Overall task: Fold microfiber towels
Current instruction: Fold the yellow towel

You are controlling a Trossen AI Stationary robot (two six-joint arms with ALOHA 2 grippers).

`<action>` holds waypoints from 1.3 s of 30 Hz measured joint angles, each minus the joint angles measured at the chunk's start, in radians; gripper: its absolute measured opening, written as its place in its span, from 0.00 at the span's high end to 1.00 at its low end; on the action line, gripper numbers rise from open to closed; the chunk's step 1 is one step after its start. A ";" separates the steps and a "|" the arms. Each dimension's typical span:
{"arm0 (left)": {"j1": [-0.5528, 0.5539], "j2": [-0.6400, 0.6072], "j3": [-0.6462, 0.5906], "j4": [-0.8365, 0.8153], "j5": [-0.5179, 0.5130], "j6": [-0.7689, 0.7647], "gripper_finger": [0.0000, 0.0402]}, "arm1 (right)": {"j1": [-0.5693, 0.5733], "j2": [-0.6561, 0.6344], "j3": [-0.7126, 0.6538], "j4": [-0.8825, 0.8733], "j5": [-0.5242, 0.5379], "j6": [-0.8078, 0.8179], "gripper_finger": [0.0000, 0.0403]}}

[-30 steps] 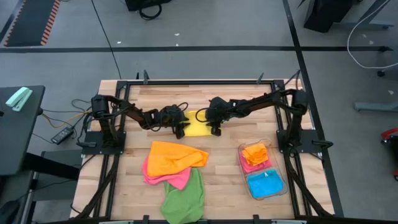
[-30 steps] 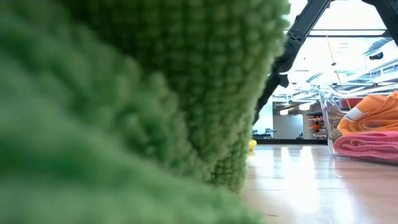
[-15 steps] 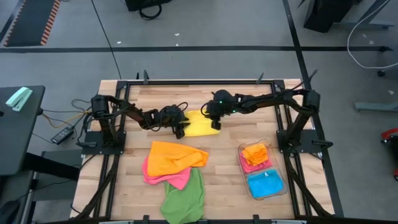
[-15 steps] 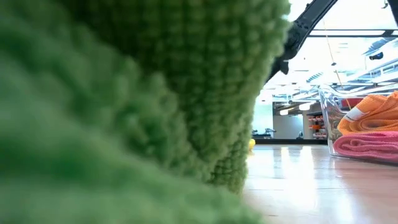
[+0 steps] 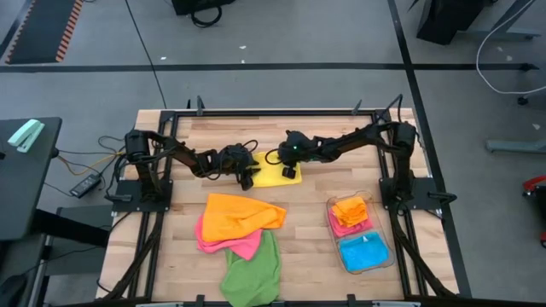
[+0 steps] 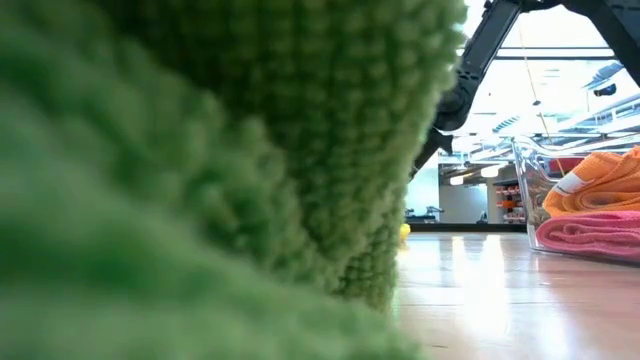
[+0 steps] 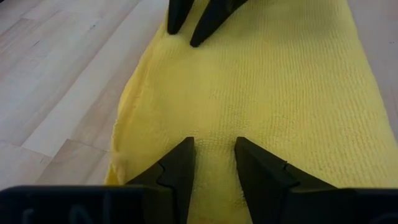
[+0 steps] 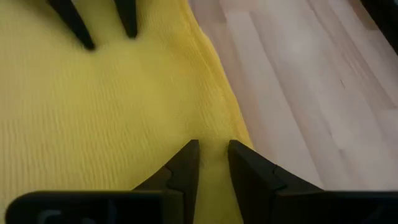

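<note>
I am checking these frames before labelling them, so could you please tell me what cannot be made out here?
- Low view: the green towel against the lens hides most of the table; only a sliver of the yellow towel shows.
- High view: the left gripper and right gripper are too small to judge their grip.
- Pink towel: mostly covered by the orange towel.

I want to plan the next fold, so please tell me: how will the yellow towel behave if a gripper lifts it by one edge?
The yellow towel is probably floppy: its edge lies in soft rolls on the table. It likely weighs little, being thin cloth. Its knitted texture should resist slipping.
</note>
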 joint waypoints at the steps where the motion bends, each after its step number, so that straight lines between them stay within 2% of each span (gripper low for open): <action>1: 0.000 0.000 0.000 0.000 0.000 -0.001 0.67 | 0.001 -0.005 0.001 -0.019 0.019 -0.004 0.76; 7: 0.000 0.000 0.000 -0.001 -0.001 -0.004 0.66 | -0.005 -0.085 -0.003 -0.182 0.066 -0.034 0.77; 13: 0.000 0.000 0.000 -0.001 -0.001 -0.006 0.67 | -0.014 -0.171 -0.003 -0.336 0.181 -0.073 0.77; 15: 0.000 0.000 0.000 -0.001 -0.001 -0.006 0.67 | -0.021 -0.198 -0.004 -0.347 0.179 -0.062 0.77; 17: 0.000 0.000 0.000 -0.001 -0.001 -0.006 0.66 | -0.026 -0.225 -0.003 -0.341 0.130 -0.052 0.77; 23: 0.000 0.000 0.000 -0.001 -0.001 -0.006 0.65 | -0.012 -0.248 -0.003 -0.277 -0.193 -0.020 0.77; 26: 0.000 0.000 0.000 -0.002 -0.001 -0.006 0.66 | 0.011 -0.238 -0.003 -0.281 -0.258 -0.003 0.77; 30: 0.000 0.000 0.000 -0.003 0.000 -0.007 0.67 | 0.087 -0.227 -0.003 -0.287 -0.281 -0.034 0.73; 32: 0.000 0.000 0.000 -0.004 -0.001 -0.019 0.67 | 0.139 -0.223 -0.003 -0.281 -0.234 -0.055 0.70; 39: 0.000 0.000 0.000 -0.003 -0.001 -0.052 0.63 | 0.289 -0.221 -0.003 -0.352 0.041 -0.170 0.55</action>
